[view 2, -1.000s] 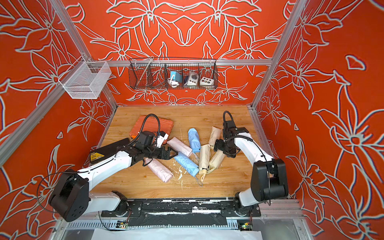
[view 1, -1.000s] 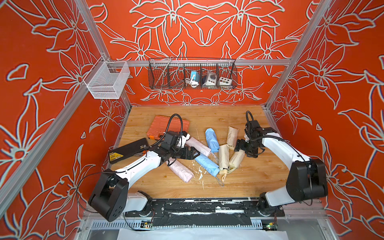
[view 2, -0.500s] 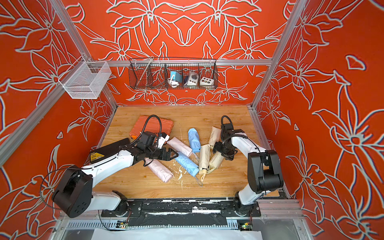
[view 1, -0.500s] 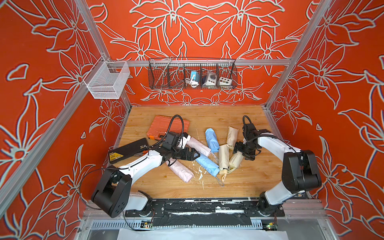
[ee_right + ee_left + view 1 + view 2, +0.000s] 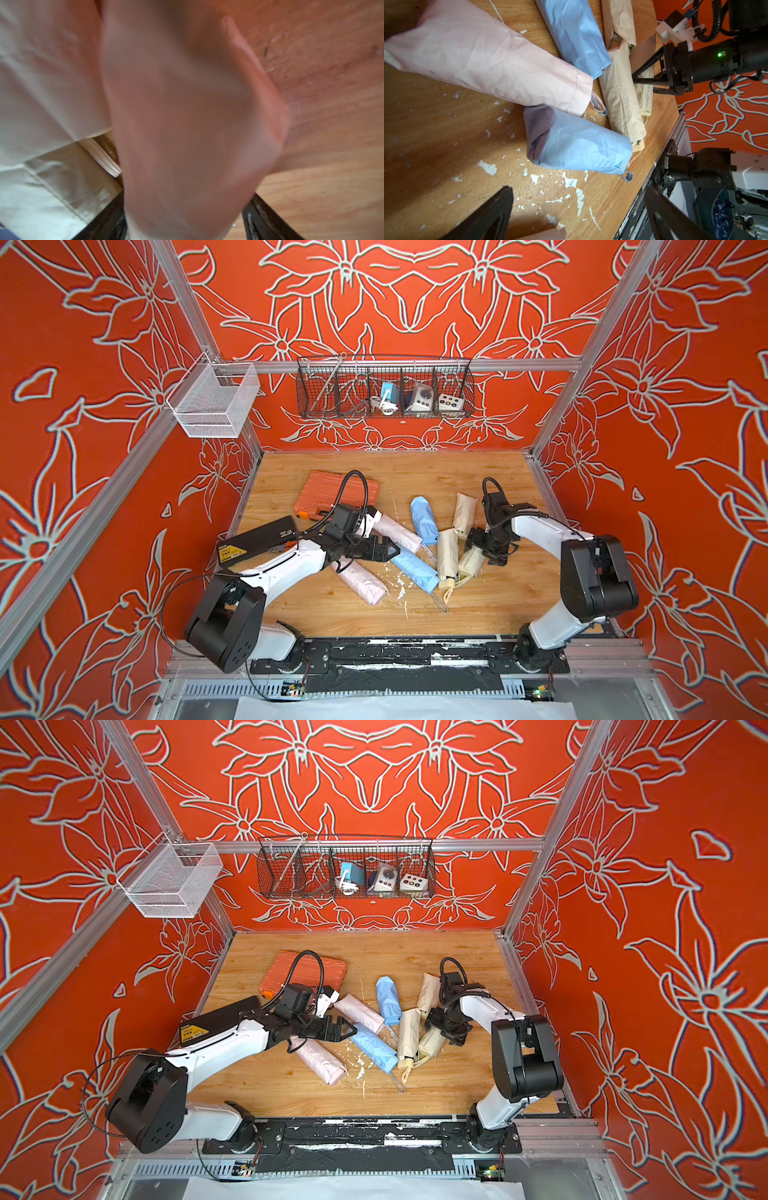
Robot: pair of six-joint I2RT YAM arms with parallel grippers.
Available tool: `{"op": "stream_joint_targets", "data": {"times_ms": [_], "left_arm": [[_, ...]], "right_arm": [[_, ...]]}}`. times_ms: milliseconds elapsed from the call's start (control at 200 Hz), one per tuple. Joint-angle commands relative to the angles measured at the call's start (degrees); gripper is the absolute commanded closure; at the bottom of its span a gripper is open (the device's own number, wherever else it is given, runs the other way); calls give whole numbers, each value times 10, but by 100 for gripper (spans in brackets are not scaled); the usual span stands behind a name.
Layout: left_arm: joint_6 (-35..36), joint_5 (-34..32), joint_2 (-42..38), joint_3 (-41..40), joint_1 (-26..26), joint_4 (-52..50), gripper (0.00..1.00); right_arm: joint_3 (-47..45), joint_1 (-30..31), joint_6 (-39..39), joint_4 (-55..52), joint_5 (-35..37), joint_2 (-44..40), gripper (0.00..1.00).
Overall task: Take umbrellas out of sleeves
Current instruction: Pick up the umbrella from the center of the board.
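Observation:
Several umbrellas in their sleeves lie in a heap mid-table: two pale pink, two light blue, and three cream. My left gripper is open and holds nothing. It hovers low between the pink ones, beside the nearer blue umbrella. My right gripper is shut on the far end of the rightmost cream umbrella. Its blurred fabric fills the gap between the jaws.
An orange tool case and a black case lie at the left of the wooden table. White paint flecks dot the boards. A black wire basket and a white mesh basket hang on the back rails.
My right arm lowered its gripper straight down, onto the end of the rightmost cream umbrella. The left arm has hardly moved.

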Motion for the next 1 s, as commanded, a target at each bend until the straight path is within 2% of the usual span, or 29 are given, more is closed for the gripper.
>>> {"op": "stream_joint_targets", "data": {"times_ms": [0, 160, 345, 580, 996], "left_arm": [[-1, 2, 2, 7, -2, -7, 3], [-11, 4, -1, 2, -2, -2, 3], [-17, 6, -4, -3, -2, 1, 3], [-22, 6, -11, -11, -2, 4, 3], [-30, 17, -2, -13, -2, 9, 3]], "right_arm": [[-13, 5, 20, 2, 28, 6, 18], [-19, 5, 17, 3, 43, -2, 23], [-18, 5, 4, -5, 64, -6, 39], [-20, 5, 0, -1, 62, -8, 47], [-12, 5, -28, -5, 81, -38, 53]]}}
